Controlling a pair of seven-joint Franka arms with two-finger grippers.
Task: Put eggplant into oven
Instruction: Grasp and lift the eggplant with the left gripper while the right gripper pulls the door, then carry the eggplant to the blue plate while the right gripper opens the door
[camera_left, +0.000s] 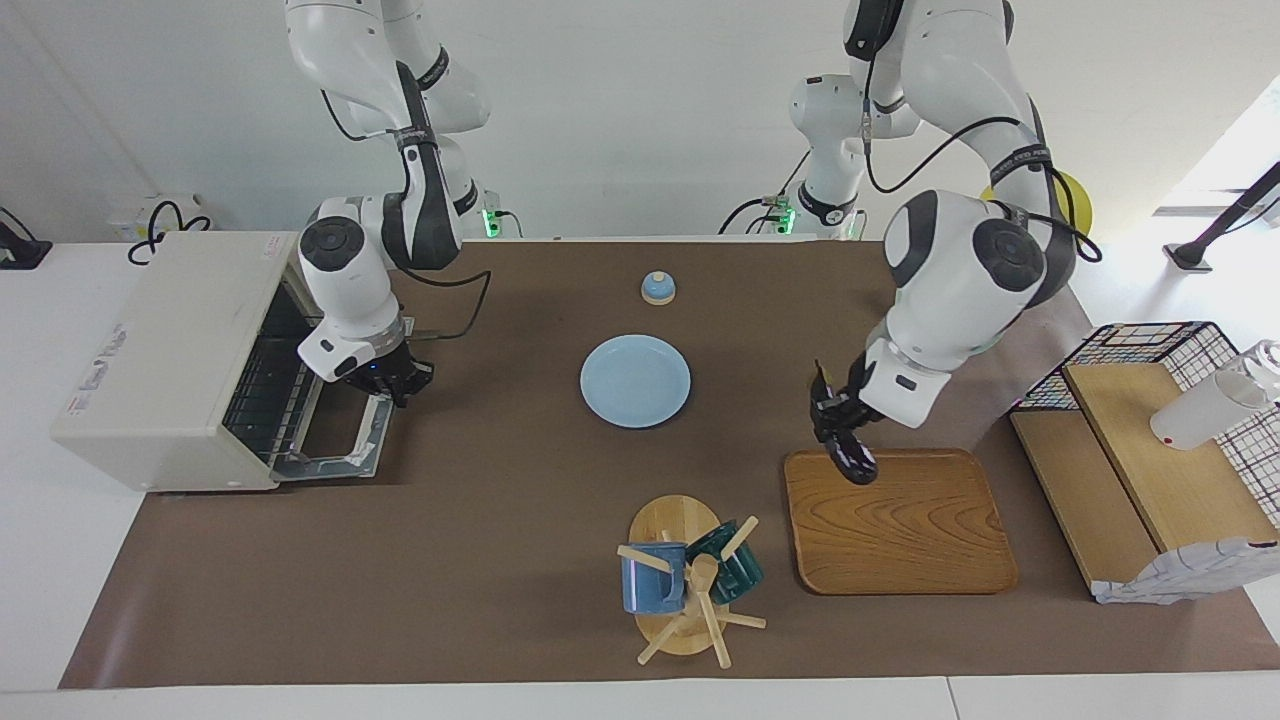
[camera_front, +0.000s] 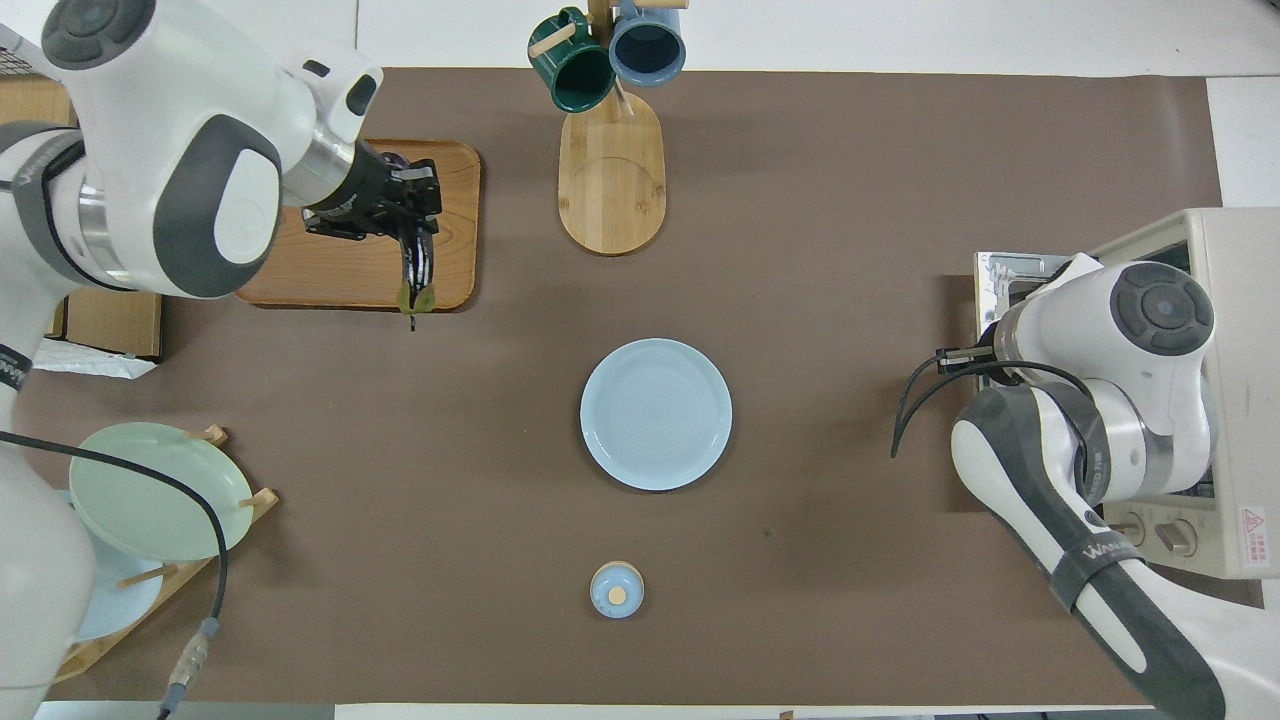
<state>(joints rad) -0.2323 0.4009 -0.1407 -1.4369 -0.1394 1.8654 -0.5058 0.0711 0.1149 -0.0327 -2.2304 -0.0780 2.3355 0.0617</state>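
Note:
The eggplant (camera_left: 856, 460) is dark purple and glossy, and hangs from my left gripper (camera_left: 838, 425), which is shut on it over the corner of the wooden tray (camera_left: 900, 530) nearest the robots. In the overhead view the eggplant (camera_front: 416, 265) points toward the robots from that gripper (camera_front: 412, 212). The cream-white oven (camera_left: 160, 360) stands at the right arm's end of the table with its door (camera_left: 335, 440) dropped open and the wire rack showing. My right gripper (camera_left: 400, 385) is at the door's handle edge. In the overhead view the right arm covers that gripper; the oven (camera_front: 1235, 300) shows beside it.
A light blue plate (camera_left: 635, 381) lies mid-table, with a small blue bell (camera_left: 657, 288) nearer the robots. A mug tree (camera_left: 690, 580) with two mugs stands beside the tray. A wire basket and wooden steps (camera_left: 1130, 470) with a white bottle (camera_left: 1210, 405) stand at the left arm's end. A plate rack (camera_front: 145, 490) is near the left arm.

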